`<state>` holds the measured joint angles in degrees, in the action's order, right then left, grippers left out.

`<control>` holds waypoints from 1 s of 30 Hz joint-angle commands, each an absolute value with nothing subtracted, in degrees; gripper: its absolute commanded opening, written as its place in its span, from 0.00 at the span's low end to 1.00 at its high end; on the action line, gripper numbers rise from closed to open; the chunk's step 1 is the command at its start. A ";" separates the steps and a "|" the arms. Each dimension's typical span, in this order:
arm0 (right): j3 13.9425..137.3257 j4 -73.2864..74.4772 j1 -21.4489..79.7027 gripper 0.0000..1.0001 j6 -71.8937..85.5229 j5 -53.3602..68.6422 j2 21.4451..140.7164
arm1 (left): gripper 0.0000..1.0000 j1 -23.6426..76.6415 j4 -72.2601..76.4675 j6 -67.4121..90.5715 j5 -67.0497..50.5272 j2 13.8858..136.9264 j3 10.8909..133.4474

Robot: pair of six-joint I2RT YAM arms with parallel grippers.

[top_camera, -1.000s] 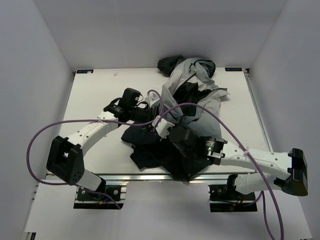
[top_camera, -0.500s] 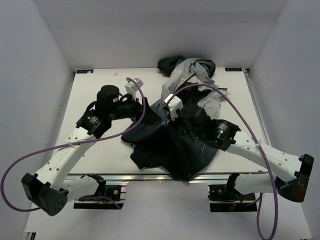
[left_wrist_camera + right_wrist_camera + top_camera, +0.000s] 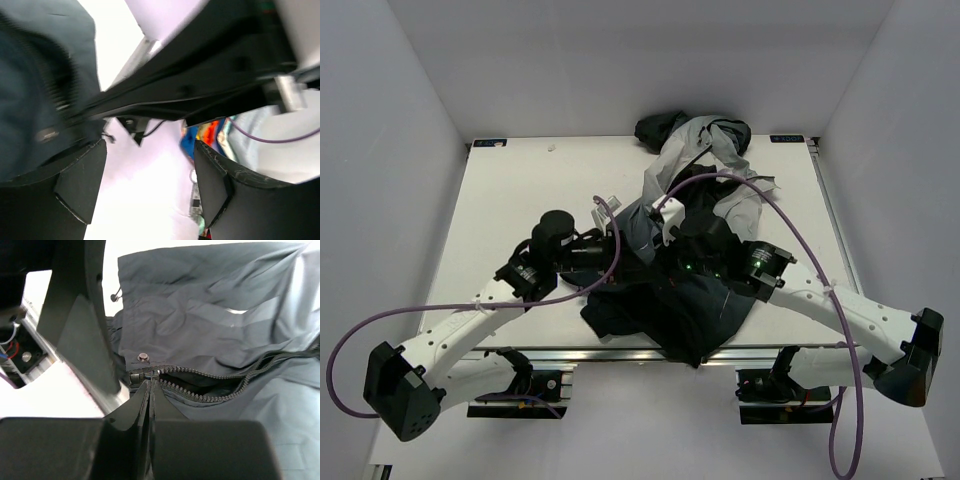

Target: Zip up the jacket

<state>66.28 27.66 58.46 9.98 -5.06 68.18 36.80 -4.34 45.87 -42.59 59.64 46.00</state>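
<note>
Along the near edge, a metal rail (image 3: 570, 353) fronts the table (image 3: 520, 190), and the dark hem of the jacket (image 3: 660, 315) reaches it right of centre. Purple cables (image 3: 450, 310) loop off both arms, out past the near corners.

Left of the heap lies a broad stretch of bare white tabletop. A narrower bare strip runs down the right side.

Over the heap's near part, close to the right gripper, the left gripper (image 3: 150, 165) stands with its jaws spread and nothing between them; dark cloth lies just outside one finger.

On the dark fabric near the middle, the right gripper (image 3: 151, 386) has its fingertips pressed together just below the slider (image 3: 137, 377) at the end of the zipper (image 3: 210, 390). Whether they pinch cloth I cannot tell. A metal snap (image 3: 143, 357) sits just beside the slider, and the teeth gape apart beyond it.

Farther back, the jacket's grey part piles up toward the far edge. Small blue labels (image 3: 488, 143) mark both far corners, too small to read. Plain white walls (image 3: 400, 150) close in the left, right and far sides.
</note>
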 commanded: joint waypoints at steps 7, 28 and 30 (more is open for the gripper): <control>59.24 19.96 58.18 0.00 15.73 -3.87 62.76 | 0.80 42.44 3.44 55.81 -30.86 56.25 40.60; 61.08 21.71 58.10 0.00 15.20 -5.10 60.29 | 0.71 46.32 -1.68 49.48 -20.48 62.05 44.47; 61.17 21.88 58.10 0.00 15.47 -5.01 60.29 | 0.65 46.32 -0.45 49.40 -20.65 63.10 44.65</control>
<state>58.96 23.59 58.43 14.76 -5.65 61.78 46.00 -3.36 50.63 -21.69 62.26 42.44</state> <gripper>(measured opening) 0.009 0.668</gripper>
